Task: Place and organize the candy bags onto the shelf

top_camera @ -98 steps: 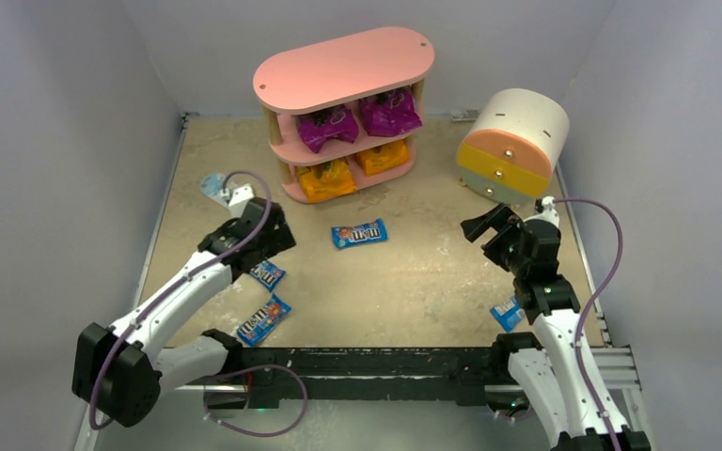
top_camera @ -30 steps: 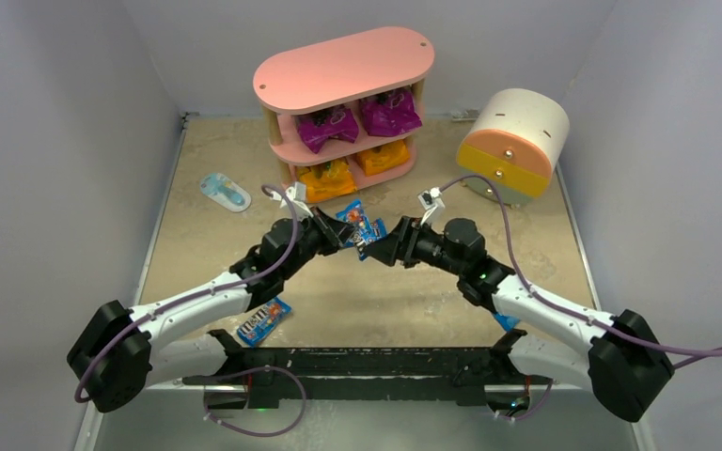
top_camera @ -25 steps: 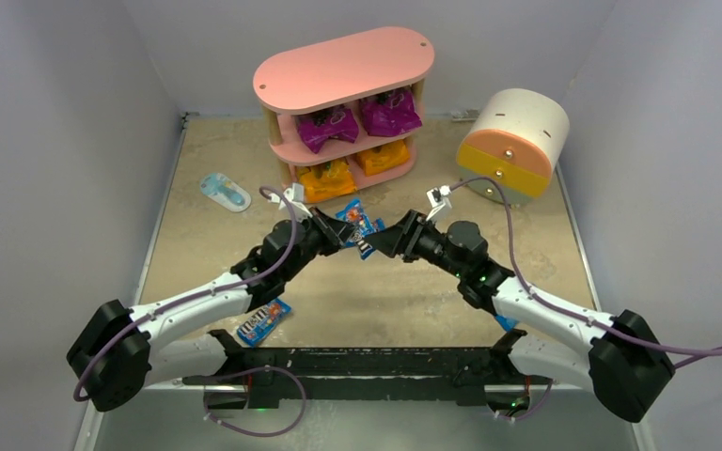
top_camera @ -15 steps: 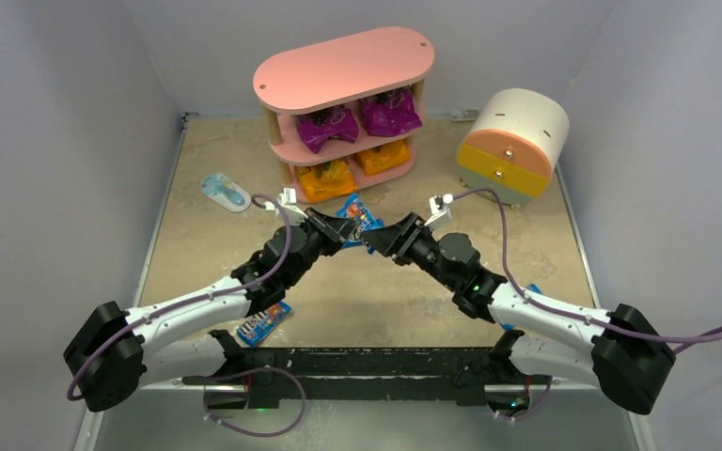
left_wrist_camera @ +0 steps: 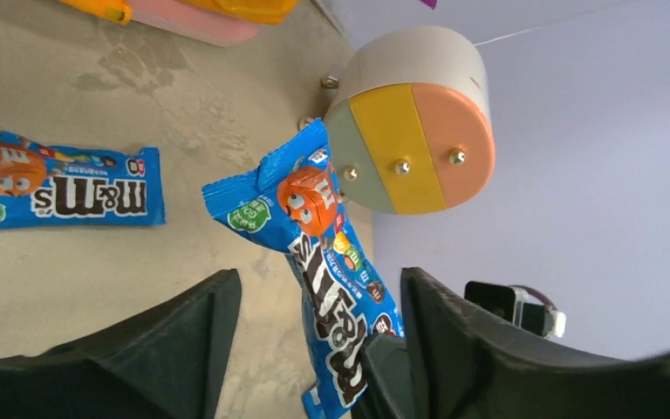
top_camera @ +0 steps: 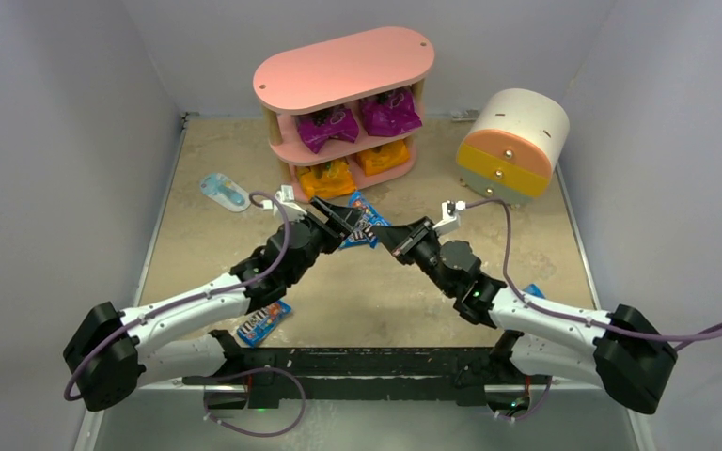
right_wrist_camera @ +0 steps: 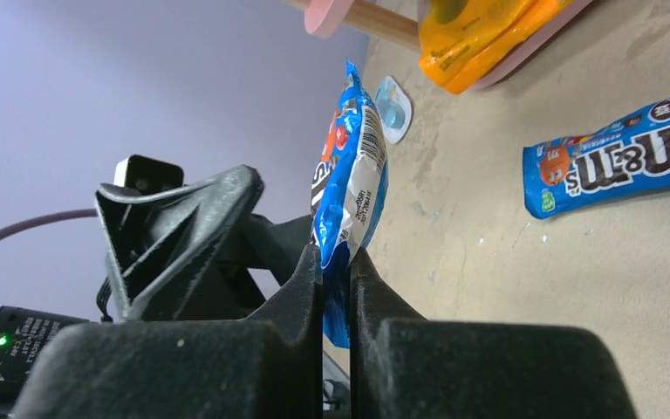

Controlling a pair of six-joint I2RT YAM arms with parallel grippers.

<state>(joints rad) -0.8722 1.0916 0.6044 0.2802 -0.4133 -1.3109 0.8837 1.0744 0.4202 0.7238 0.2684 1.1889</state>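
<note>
Wrist footage from the right arm gives me the clearest finding: the right claw is closed flat on one end of a blue M&M's packet, which runs out beyond its fingertips, seen edge-on. The left wrist view shows what that one cannot: the left claw is spread wide, with the same packet passing between its fingers, nearer the right-hand one. I cannot tell whether it touches. Beyond the left claw a second packet lies flat on the table, and the drawer unit stands farther off. Overhead, both claws meet tip to tip just in front of the pink shelf, but the held packet and the lying one merge into a single blue patch there and I cannot separate them. Only that view shows the shelf's load: two purple bags on the middle tier and two orange bags on the bottom one. A third packet lies well behind the left claw, beside its arm. A fourth packet is mostly hidden by the right arm.
</note>
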